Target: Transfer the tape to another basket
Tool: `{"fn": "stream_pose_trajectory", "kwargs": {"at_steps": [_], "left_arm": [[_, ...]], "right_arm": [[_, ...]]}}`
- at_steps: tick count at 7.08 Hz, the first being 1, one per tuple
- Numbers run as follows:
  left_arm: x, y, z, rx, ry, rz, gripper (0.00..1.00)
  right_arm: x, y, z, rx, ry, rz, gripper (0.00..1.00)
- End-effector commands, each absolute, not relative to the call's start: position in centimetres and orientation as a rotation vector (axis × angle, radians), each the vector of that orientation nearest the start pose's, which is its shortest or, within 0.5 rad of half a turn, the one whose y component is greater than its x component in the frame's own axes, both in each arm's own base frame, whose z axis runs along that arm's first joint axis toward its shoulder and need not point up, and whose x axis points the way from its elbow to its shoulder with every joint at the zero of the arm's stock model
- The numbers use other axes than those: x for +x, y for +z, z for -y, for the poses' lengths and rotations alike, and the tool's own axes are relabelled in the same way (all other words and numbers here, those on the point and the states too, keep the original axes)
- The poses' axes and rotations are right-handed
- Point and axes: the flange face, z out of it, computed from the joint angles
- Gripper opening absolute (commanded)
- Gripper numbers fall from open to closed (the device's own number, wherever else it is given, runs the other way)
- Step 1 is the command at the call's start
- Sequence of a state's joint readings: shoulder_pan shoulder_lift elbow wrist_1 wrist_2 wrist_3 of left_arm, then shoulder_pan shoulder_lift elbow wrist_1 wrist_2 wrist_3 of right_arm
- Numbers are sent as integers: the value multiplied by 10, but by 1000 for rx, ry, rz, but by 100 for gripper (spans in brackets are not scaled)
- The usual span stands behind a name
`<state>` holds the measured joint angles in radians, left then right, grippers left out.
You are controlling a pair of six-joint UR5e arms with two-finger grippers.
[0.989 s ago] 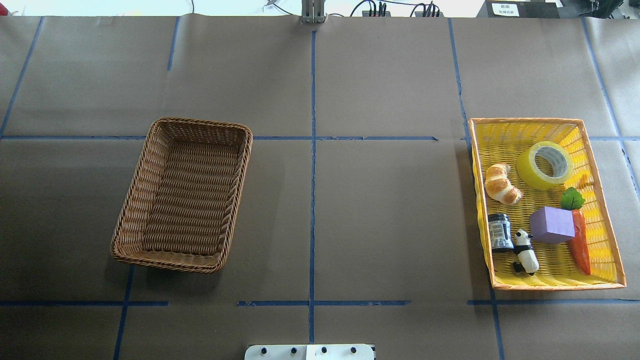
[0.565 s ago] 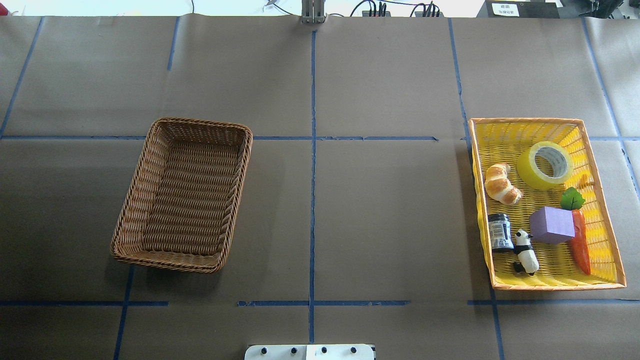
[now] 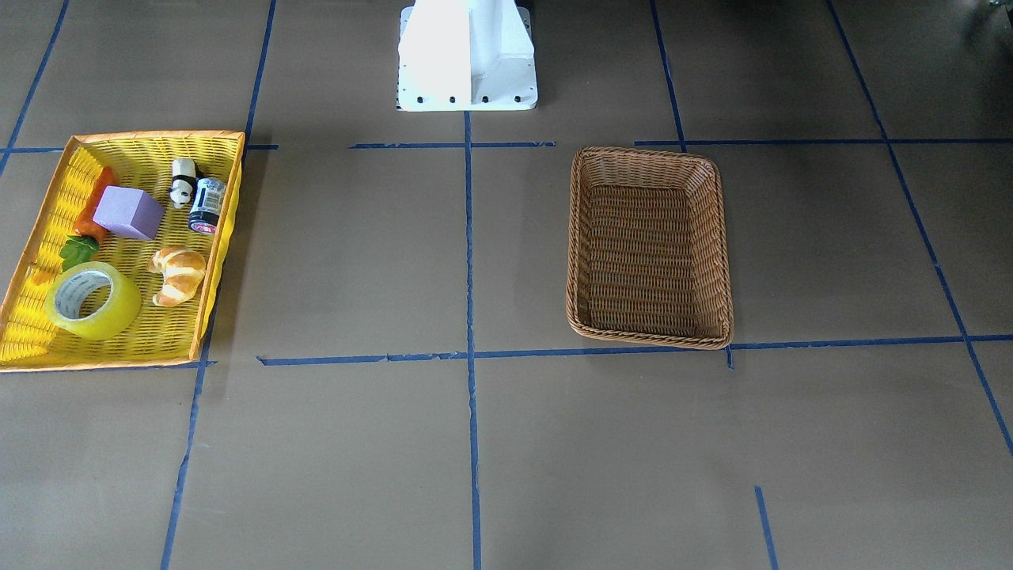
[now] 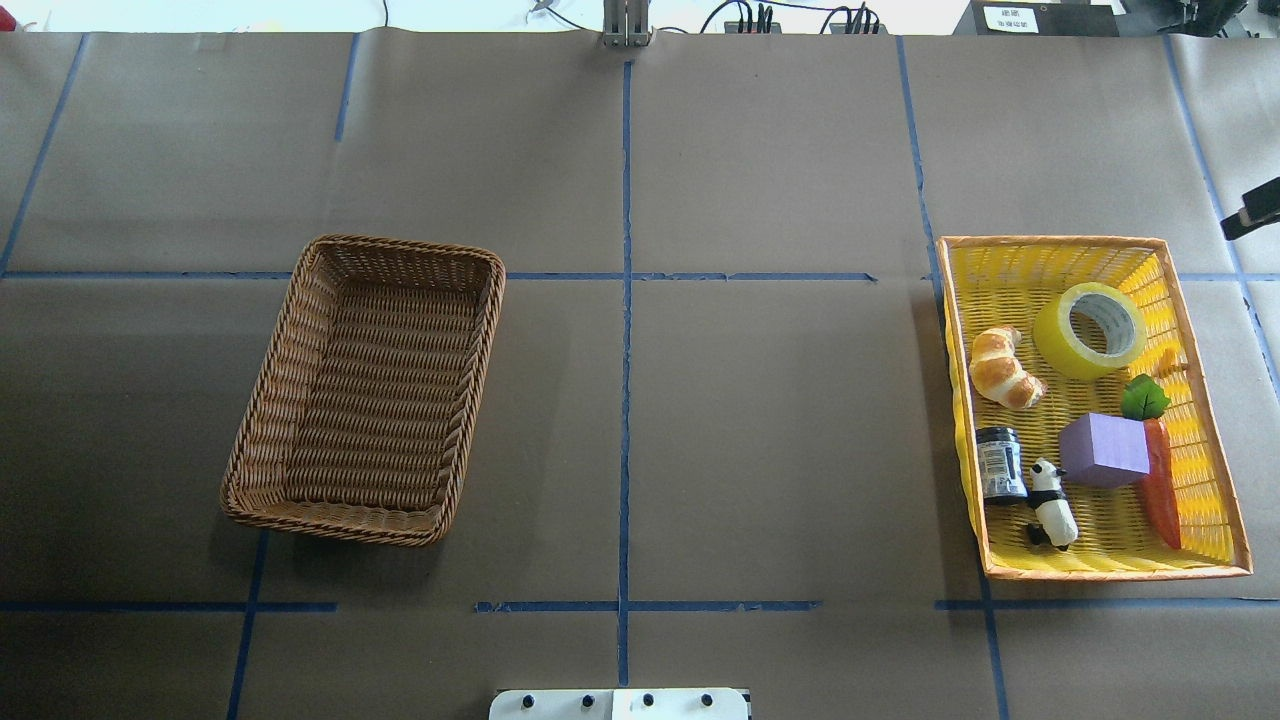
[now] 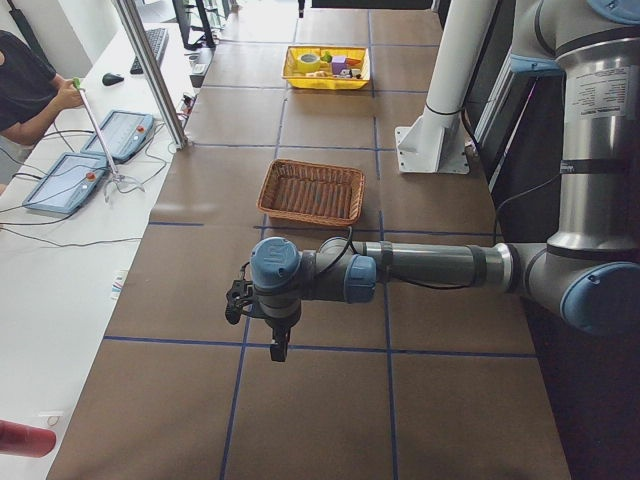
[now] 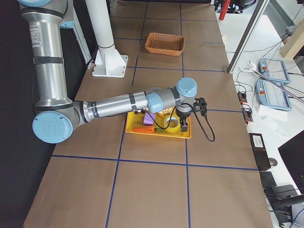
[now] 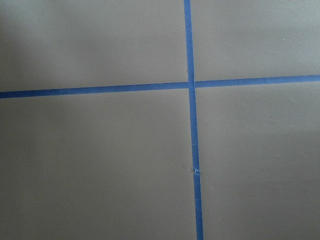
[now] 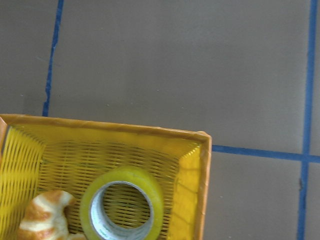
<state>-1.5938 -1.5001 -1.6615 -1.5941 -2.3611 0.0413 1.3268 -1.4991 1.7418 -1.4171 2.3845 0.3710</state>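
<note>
1. The tape (image 4: 1090, 330) lies flat, hole upward, at the far end of the yellow basket (image 4: 1050, 243).
2. The right gripper (image 6: 183, 124) hangs near it, and the left gripper (image 5: 276, 350) is well apart; I cannot tell whether either claw is open or closed.

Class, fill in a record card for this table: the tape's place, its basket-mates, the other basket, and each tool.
Tape: hole up, in a corner of the yellow basket
Basket-mates: croissant, purple block, carrot, panda, jar
Wicker basket: nothing in it
Right tool: hangs near the tape; open or shut unclear
Left tool: over bare table, away from both baskets; state unclear
</note>
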Motion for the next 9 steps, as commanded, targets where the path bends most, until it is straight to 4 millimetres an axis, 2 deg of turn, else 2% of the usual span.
{"fn": "stream_pose_trajectory", "kwargs": {"at_steps": [1, 3, 4, 5, 9], "left_arm": [[-73, 641, 464, 72, 37, -789, 100], [-73, 640, 464, 73, 37, -789, 100], [-73, 641, 464, 72, 37, -796, 100], [-72, 640, 464, 72, 36, -812, 100], [-71, 639, 464, 72, 36, -817, 100]], "right_arm": [[-140, 510, 519, 133, 17, 870, 100], [-173, 547, 519, 119, -30, 855, 100], [-182, 569, 519, 122, -46, 860, 100], [-190, 579, 518, 115, -53, 842, 100], [-204, 590, 512, 93, -70, 818, 100]]}}
